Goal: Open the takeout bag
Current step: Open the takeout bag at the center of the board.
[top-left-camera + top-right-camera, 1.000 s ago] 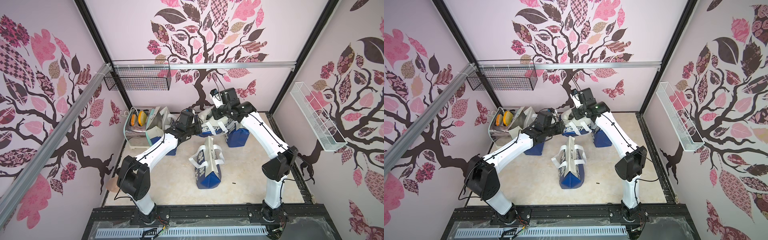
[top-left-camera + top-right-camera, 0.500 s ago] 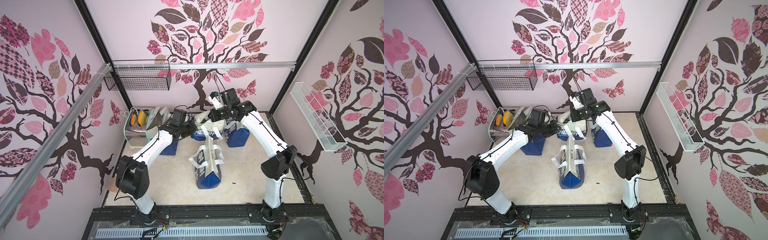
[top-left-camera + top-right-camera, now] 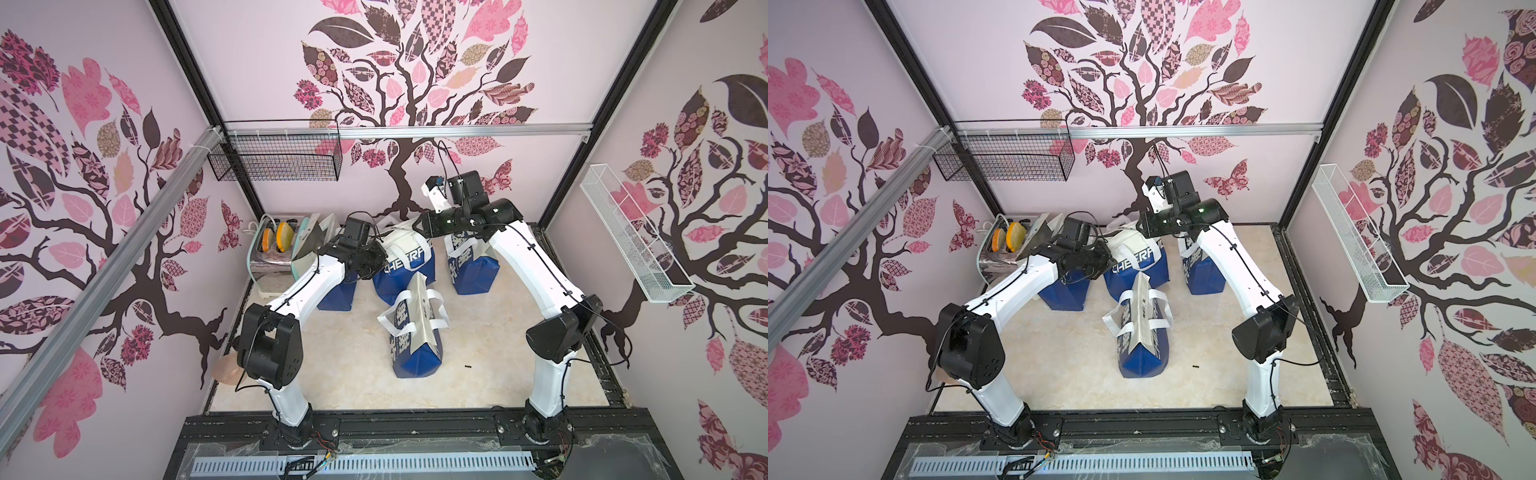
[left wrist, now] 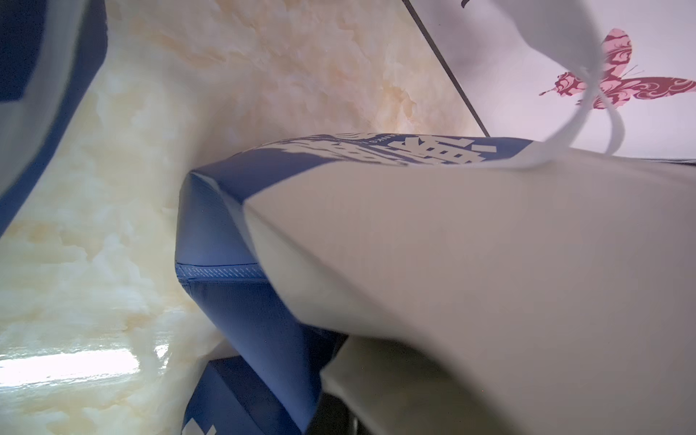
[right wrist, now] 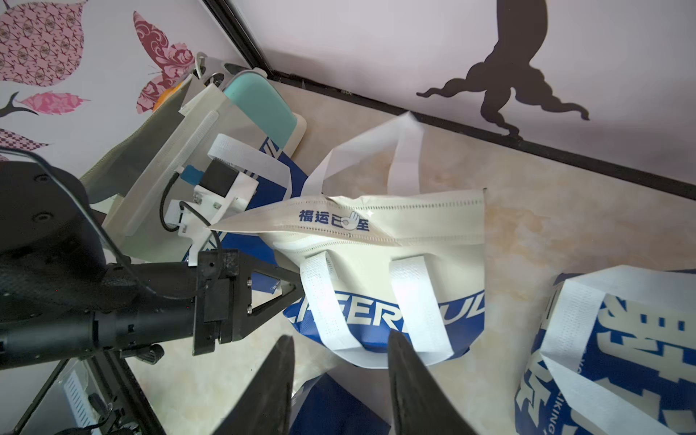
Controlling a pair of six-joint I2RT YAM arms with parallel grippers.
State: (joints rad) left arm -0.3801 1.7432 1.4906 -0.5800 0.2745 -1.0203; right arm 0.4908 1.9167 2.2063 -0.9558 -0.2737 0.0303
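The takeout bag (image 3: 405, 259) (image 3: 1133, 266) is cream on top and blue below, with white handles, and stands at the back middle of the floor. In the right wrist view my left gripper (image 5: 292, 284) is shut on the side edge of the takeout bag (image 5: 380, 233), whose top seam lies folded flat. In both top views the left gripper (image 3: 374, 259) (image 3: 1100, 262) sits at the bag's left side. My right gripper (image 5: 341, 337) (image 3: 417, 226) hovers open over the bag's top, its fingers apart above a white handle loop (image 5: 376, 354). Cream bag fabric (image 4: 452, 244) covers the lower right of the left wrist view and hides the jaws.
Three more blue and cream bags stand close by: one in front (image 3: 415, 332), one to the right (image 3: 471, 262), one to the left (image 3: 336, 291) under my left arm. A toaster (image 3: 274, 245) sits in the back left corner. Wire baskets (image 3: 278, 162) (image 3: 631, 241) hang on the walls.
My right gripper has opened and let go of the bag's top. My left gripper has pulled a little to the left, still shut on the bag's side.
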